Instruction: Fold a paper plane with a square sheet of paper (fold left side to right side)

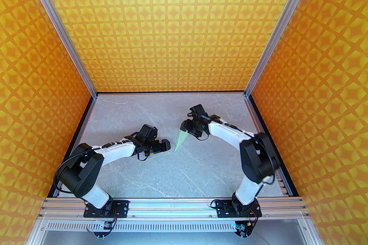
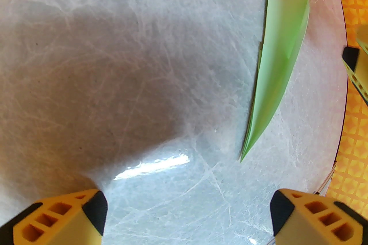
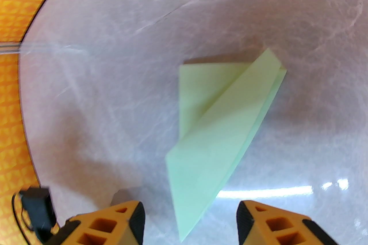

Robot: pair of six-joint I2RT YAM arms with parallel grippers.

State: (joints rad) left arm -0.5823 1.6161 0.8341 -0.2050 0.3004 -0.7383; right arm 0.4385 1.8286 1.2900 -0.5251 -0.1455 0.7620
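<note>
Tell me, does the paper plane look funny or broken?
Not broken. The paper plane lies on the table, but its folded layers do not sit flush: along one long edge they gape slightly, so it looks a bit loose. Nothing else stands out.

paper plane: blank, no print
table: marble veining, no text
walls: orange star pattern, no lettering
arms: white-and-black shells, no legible label or brand

arms: white shells, black joints | cables: black | tool fingers: yellow, black-tipped
</note>
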